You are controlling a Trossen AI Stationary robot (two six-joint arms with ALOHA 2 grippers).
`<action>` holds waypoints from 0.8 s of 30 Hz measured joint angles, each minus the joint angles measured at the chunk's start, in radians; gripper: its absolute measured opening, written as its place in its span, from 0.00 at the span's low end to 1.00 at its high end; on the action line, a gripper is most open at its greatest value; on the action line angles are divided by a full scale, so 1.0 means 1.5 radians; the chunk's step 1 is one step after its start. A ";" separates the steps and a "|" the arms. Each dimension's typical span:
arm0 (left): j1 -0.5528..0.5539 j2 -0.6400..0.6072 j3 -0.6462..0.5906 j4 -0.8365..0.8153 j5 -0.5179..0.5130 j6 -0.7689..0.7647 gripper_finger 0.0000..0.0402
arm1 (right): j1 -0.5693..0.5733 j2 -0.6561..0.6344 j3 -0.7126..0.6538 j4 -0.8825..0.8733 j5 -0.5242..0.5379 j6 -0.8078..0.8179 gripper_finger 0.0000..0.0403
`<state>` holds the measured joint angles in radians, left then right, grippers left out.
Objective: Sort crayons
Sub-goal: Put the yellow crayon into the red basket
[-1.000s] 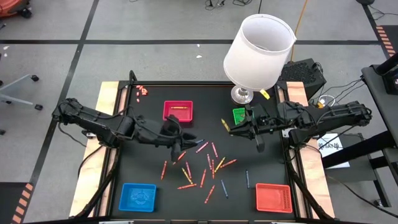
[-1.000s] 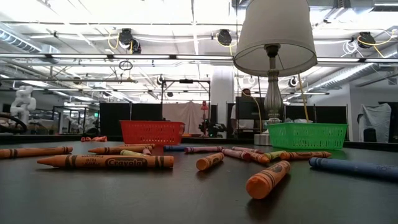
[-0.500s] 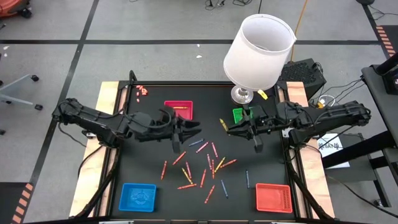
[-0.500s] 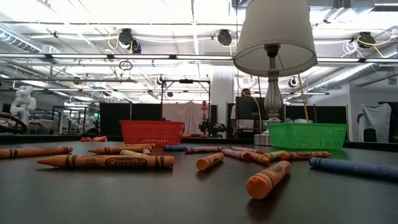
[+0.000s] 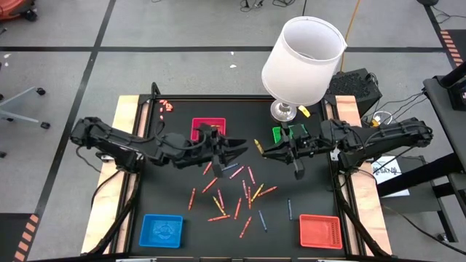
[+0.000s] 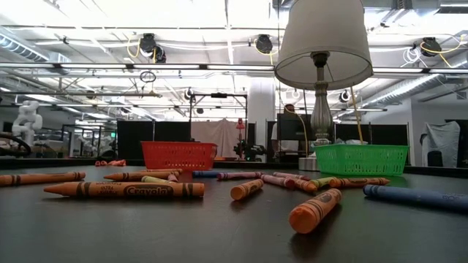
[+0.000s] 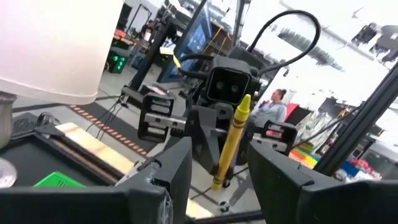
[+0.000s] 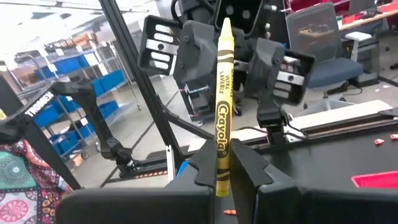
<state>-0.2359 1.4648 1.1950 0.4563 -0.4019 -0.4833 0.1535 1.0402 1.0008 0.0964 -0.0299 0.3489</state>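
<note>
Right pincer (image 5: 260,150) is raised over the middle of the black table (image 5: 175,193), its fingers (image 8: 249,167) pressed together on a yellow crayon (image 8: 222,151) that stands upright between them, tip upward. In the high view this crayon shows as a small yellow sliver at the pincer's tip, beside the green tray (image 5: 280,135).

Left pincer (image 5: 242,148) faces the right one from just across the middle, close but apart. Its fingers (image 7: 171,171) are spread and grip nothing; through its wrist view the yellow crayon appears in the gap between them, held by the opposite arm.

The loose crayons (image 5: 237,191) lie scattered on the table below both pincers, mostly red, orange and pink, with a few blue. One crayon lies in the pink-red tray (image 5: 198,129) near the far edge. A blue tray (image 5: 162,228) and a red tray (image 5: 320,231) sit at the near corners. A white lamp (image 5: 302,60) stands at the far edge, just beside the green tray.
</note>
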 joint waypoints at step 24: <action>0.009 0.056 -0.001 0.077 0.023 0.036 0.40 | -0.008 0.081 0.000 0.082 0.022 0.008 0.02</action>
<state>-0.2218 1.5494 1.1938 0.5713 -0.3672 -0.4286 0.1410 1.1614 1.0008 0.2192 0.0032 0.3614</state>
